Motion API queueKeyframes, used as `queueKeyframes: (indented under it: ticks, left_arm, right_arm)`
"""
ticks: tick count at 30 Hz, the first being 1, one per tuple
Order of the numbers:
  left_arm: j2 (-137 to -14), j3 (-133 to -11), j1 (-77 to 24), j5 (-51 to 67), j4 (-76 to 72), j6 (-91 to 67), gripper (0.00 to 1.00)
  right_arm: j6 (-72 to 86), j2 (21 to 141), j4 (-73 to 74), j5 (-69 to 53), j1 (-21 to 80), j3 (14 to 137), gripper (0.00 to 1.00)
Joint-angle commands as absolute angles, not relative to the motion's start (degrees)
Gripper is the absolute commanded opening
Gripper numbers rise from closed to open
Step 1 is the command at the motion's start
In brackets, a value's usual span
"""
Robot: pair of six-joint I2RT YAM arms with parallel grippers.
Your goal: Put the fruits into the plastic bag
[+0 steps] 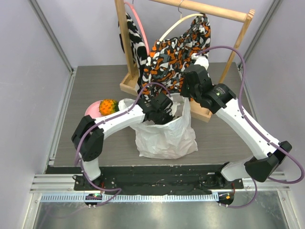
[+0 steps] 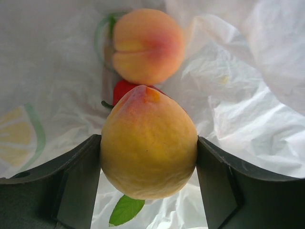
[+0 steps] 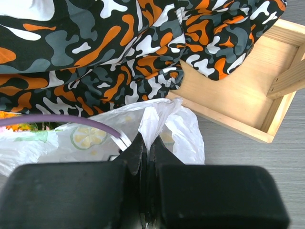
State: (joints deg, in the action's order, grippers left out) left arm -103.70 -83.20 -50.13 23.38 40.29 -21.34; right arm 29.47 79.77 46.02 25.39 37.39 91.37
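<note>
Our left claw (image 2: 148, 164) reaches inside the plastic bag (image 1: 164, 138), which stands mid-table towards the near edge, and grips a peach (image 2: 148, 143) between its fingers. Beyond it lie another peach (image 2: 147, 45) and a red fruit (image 2: 123, 88). Our right claw (image 3: 145, 157) pinches the bag's rim tight. The pineapple (image 1: 108, 106) sits on a pink plate (image 1: 91, 109) nearer the left edge.

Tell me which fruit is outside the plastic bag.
The orange pineapple, on the pink plate beside the plastic bag. The peach and red fruit lie inside it; the left pincer holds another peach there.
</note>
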Motion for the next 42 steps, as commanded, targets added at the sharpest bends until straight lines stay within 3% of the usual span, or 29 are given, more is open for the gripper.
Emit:
queueKeyframes:
  ticks: [1, 7, 16, 19, 42]
  left_arm:
    - [-107.2, -83.1, -52.4, 23.9, 39.7, -19.0, 0.52]
    - [-109.6, -84.8, -53.2, 22.3, 40.8, -19.2, 0.61]
    - [-109.8, -84.5, -53.1, 20.1, 41.1, -19.7, 0.94]
    - [-109.3, -84.5, -53.1, 19.3, 41.1, -19.9, 1.0]
    - [-101.4, -82.4, -52.9, 14.5, 36.1, -24.3, 1.0]
  right_arm:
    - [29.3, 78.3, 45.8, 26.1, 37.3, 92.5, 0.01]
    - [29.2, 77.0, 45.8, 26.6, 37.3, 91.6, 0.01]
    - [29.8, 76.6, 45.8, 27.0, 37.2, 90.8, 0.01]
    - [29.8, 76.8, 45.8, 27.0, 37.3, 90.9, 0.01]
    - [29.9, 77.3, 45.8, 26.5, 37.3, 91.5, 0.01]
